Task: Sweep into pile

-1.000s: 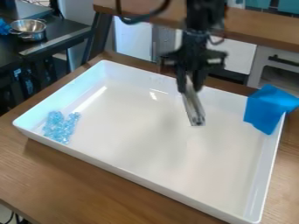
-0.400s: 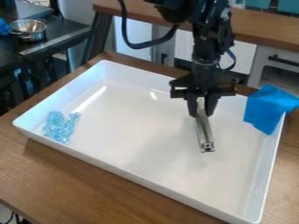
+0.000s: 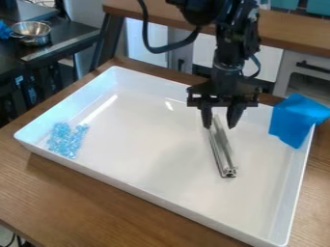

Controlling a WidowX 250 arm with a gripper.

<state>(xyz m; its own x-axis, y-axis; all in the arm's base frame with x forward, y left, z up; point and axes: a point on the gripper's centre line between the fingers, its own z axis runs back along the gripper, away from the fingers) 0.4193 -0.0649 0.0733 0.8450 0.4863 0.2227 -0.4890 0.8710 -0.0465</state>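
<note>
The black gripper [image 3: 220,124] hangs over the right half of the white tray, its fingers spread apart and open. Between and just below its fingertips is a silver metal bar [image 3: 222,149], slanting from the fingertips down toward the tray floor, its near end lower right. Whether the bar touches a finger I cannot tell. Light blue clear beads [image 3: 66,140] lie in one cluster at the tray's left end, far from the gripper.
The white tray [image 3: 155,197] has raised walls and sits on a wooden table [image 3: 97,198]. A blue cloth [image 3: 296,119] drapes over its right back corner. A metal pot [image 3: 32,32] stands on a dark counter at the upper left.
The arm came forward and right with the bar, then its fingers parted. The bar has dropped lower, away from the gripper's grip. The beads have not moved.
</note>
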